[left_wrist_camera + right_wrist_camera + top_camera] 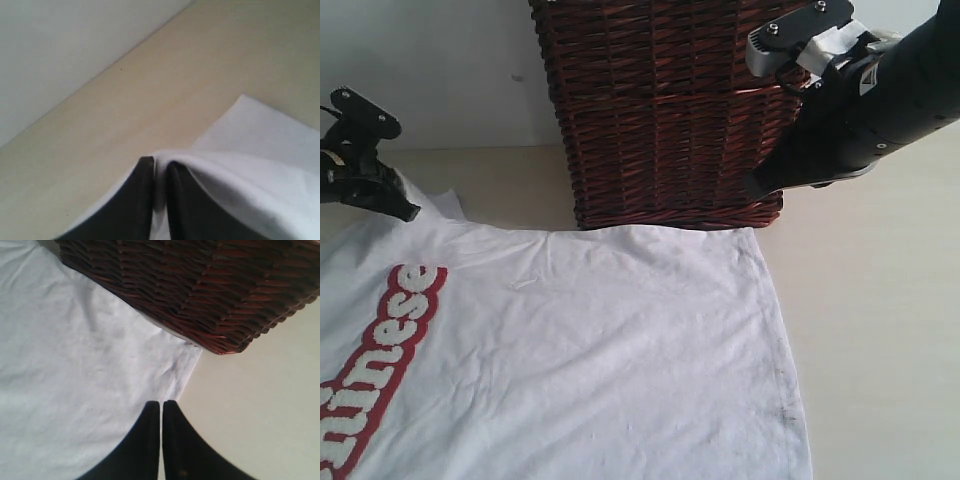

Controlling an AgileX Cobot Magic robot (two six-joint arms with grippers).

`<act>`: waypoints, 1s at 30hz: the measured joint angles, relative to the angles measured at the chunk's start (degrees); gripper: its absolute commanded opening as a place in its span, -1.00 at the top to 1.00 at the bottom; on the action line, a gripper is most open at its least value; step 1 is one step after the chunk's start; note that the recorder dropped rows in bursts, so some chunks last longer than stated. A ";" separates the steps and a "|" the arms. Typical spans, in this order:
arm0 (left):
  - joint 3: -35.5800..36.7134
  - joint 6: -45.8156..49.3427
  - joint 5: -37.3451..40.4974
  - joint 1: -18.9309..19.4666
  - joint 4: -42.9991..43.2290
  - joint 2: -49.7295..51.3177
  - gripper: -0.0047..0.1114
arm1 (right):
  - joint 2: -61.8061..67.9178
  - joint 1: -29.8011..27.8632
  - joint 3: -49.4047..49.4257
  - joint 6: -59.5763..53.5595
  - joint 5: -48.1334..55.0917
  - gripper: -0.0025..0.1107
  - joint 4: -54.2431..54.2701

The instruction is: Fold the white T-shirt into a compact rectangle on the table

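The white T-shirt (600, 340) lies spread flat on the table (880, 320), its red lettering (405, 310) at the left. My left gripper (412, 212) sits at the shirt's far left edge. In the left wrist view this gripper (160, 165) is shut on a raised fold of the white T-shirt (260, 150), with cloth pinched between the dark fingers. My right gripper (755, 187) hangs in front of the basket, above the shirt's far right corner. The right wrist view shows it (161, 404) shut and empty over the hem of the T-shirt (65, 365).
A dark red-brown wicker basket (660, 110) stands at the back middle, touching the shirt's far edge (200, 285). Bare beige table (260, 405) lies to the right of the shirt. A pale wall runs behind the table (165, 85) on the left.
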 measured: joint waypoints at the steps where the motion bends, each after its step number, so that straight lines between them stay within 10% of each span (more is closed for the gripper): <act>1: 0.00 -0.12 -1.60 0.00 0.00 0.72 0.51 | 0.00 0.00 0.00 0.00 0.00 0.88 0.12; 23: -1.77 -8.55 -2.99 -5.67 -4.82 -7.94 0.39 | 0.00 0.00 0.00 0.00 0.81 0.88 0.49; 30: -3.57 -11.03 5.32 -6.34 -4.82 -4.50 0.92 | 0.00 0.00 0.00 0.00 0.81 0.88 0.49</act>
